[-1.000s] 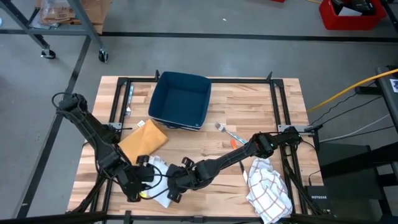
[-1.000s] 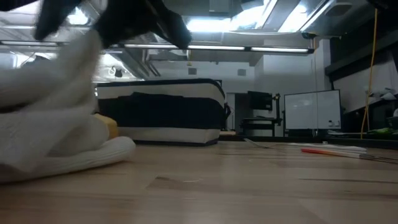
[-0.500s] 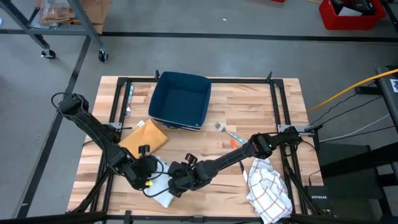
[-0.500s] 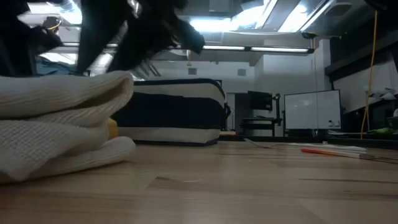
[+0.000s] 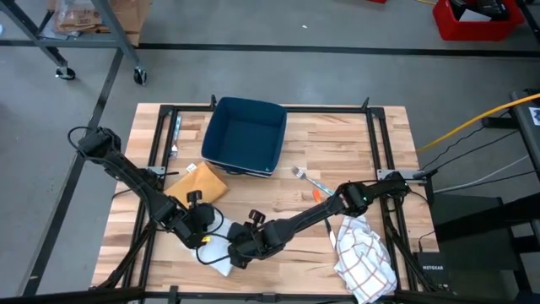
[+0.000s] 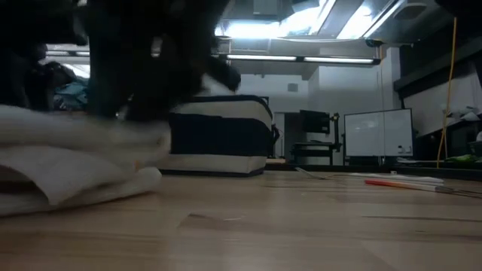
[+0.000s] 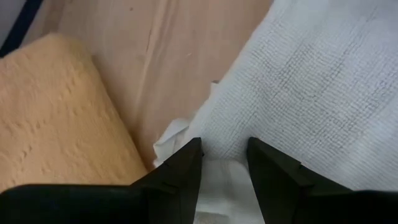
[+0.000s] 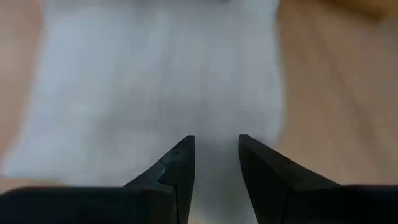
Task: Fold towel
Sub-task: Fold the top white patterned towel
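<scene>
A wooden table (image 5: 354,143) was seen from above, with two dark robot arms meeting near its front edge over a white towel (image 5: 221,258). The towel lay folded in layers on the table, close to the front edge and left of centre; the table-level view showed its stacked folds (image 6: 68,169) resting flat on the wood. The left gripper (image 5: 205,228) sat at the towel's left side, its two fingers a little apart with white cloth (image 7: 311,93) showing between and beyond them. The right gripper (image 5: 239,251) hovered over the towel's right side, its fingers also a little apart above the white fabric (image 8: 161,81); whether either claw actually pinched the cloth could not be told. Just beside the left gripper lay a yellow cloth (image 5: 196,187). Behind it stood a dark blue bin (image 5: 246,135), and a white checked cloth (image 5: 364,257) lay crumpled at the front right.
</scene>
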Motion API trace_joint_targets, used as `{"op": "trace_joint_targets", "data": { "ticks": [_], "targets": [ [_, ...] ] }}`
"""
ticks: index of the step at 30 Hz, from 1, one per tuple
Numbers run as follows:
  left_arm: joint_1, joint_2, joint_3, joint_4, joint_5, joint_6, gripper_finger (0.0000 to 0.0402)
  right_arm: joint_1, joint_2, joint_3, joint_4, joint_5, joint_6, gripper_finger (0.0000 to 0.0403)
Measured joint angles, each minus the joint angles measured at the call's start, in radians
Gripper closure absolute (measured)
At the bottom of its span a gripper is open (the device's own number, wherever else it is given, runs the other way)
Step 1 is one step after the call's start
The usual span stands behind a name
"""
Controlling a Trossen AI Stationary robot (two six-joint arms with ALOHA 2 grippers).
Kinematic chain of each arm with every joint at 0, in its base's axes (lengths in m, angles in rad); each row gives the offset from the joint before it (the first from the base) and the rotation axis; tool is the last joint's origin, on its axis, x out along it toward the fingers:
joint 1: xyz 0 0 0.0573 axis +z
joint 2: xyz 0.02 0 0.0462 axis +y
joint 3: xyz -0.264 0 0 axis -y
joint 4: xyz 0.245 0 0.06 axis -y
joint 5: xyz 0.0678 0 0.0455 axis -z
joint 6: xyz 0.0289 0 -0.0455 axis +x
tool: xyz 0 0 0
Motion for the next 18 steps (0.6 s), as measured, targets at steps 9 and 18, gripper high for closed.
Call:
{"op": "trace_joint_targets", "data": {
  "ticks": [9, 18],
  "targets": [
    [0.004, -0.003, -0.124, 0.141, -0.01, -0.05, 0.0279, -0.009, 0.073, -0.001, 0.045, -0.042, 0.004, 0.0276],
    [0.003, -0.046, -0.082, 0.154, 0.01, -0.069, 0.0279, -0.008, 0.071, 0.04, 0.037, -0.055, 0.035, 0.0276]
  ]
}}
